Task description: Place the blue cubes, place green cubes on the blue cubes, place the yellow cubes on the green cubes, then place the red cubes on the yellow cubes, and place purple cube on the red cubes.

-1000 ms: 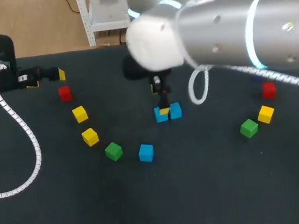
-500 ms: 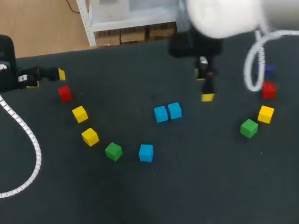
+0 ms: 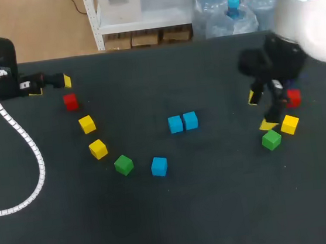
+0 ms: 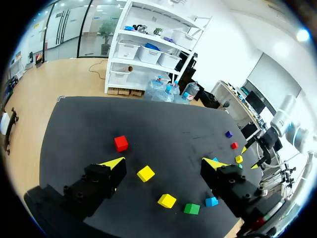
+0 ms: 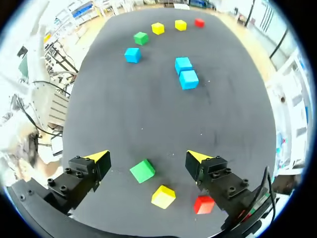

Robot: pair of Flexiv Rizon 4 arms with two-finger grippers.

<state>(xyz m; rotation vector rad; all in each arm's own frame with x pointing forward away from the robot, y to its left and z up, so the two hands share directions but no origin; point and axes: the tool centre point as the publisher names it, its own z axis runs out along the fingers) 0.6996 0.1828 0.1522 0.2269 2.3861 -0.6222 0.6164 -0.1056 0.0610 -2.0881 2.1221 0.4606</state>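
My right tool (image 5: 146, 156) hangs spread above a green cube (image 5: 142, 171) near the worktop's (image 3: 220, 209) right side; two blue cubes (image 3: 175, 124) sit touching at its middle; my left tool (image 4: 164, 162) is also spread apart

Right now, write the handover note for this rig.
Left tool: open, empty, at the table's left edge.
Right tool: open, empty, over the right green cube.
Two blue cubes side by side mid-table; a third blue cube beside the left green cube. Yellow cubes and red cubes loose on both sides; purple cube far right.
Done: the blue pair is laid. Left: every layer above; nothing is stacked.
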